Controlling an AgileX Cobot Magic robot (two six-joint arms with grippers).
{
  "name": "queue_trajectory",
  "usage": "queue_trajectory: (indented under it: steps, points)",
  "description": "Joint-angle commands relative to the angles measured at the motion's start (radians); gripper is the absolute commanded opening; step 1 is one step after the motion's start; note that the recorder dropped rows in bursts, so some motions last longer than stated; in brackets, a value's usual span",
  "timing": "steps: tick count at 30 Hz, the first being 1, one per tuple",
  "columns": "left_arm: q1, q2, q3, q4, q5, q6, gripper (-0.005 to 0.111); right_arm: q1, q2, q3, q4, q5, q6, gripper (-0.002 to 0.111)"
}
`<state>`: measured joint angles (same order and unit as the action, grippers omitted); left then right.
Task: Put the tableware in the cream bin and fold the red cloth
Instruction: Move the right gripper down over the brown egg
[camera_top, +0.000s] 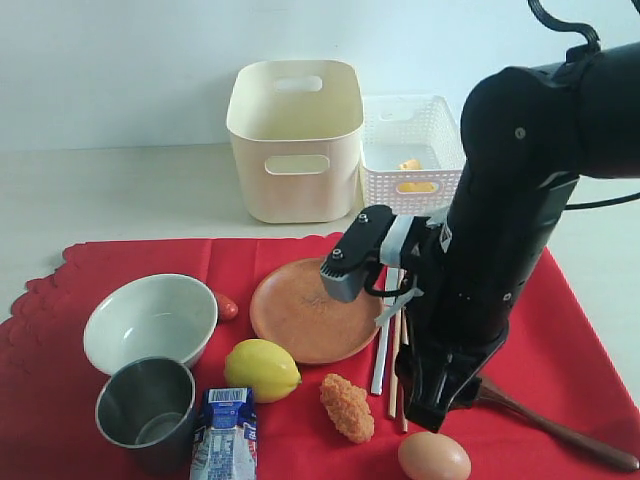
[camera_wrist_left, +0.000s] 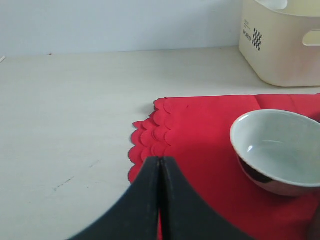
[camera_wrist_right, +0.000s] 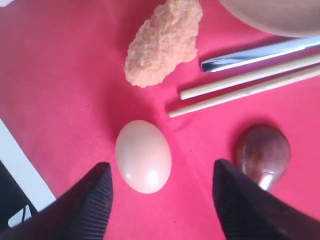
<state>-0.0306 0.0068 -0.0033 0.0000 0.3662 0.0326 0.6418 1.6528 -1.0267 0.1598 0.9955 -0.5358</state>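
The red cloth (camera_top: 560, 330) covers the table front, its scalloped edge (camera_wrist_left: 150, 140) just ahead of my shut left gripper (camera_wrist_left: 160, 161). On it lie the pale bowl (camera_top: 150, 322), steel cup (camera_top: 146, 412), brown plate (camera_top: 300, 315), silver knife (camera_top: 381, 362), wooden chopsticks (camera_top: 396, 385) and dark spoon (camera_top: 560, 432). The cream bin (camera_top: 295, 140) stands behind the cloth. My right gripper (camera_wrist_right: 162, 172) hovers open and empty over the cloth, the egg (camera_wrist_right: 143, 156) just ahead between its fingers and the spoon's bowl (camera_wrist_right: 263, 154) to one side. The left gripper is out of the exterior view.
A white lattice basket (camera_top: 412, 150) holding yellow pieces stands right of the cream bin. A lemon (camera_top: 261, 369), milk carton (camera_top: 224, 435), fried piece (camera_top: 347, 407), egg (camera_top: 434, 458) and small red item (camera_top: 228, 308) also lie on the cloth. Bare table (camera_wrist_left: 75, 110) stretches to the left.
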Motion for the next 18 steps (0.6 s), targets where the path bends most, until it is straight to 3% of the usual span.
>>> queue_trajectory:
  steps: [1,8,18]
  points:
    - [0.0,-0.007,0.003,-0.011,-0.008,0.002,0.0,0.004,-0.008,0.03,0.001,-0.035,-0.003,0.065]
    - [0.0,-0.007,0.003,-0.011,-0.008,0.002,0.0,0.041,0.016,0.032,0.031,-0.039,0.007,0.067]
    - [0.0,-0.007,0.003,-0.011,-0.008,0.002,0.0,0.103,0.122,0.032,-0.069,-0.022,0.105,0.067]
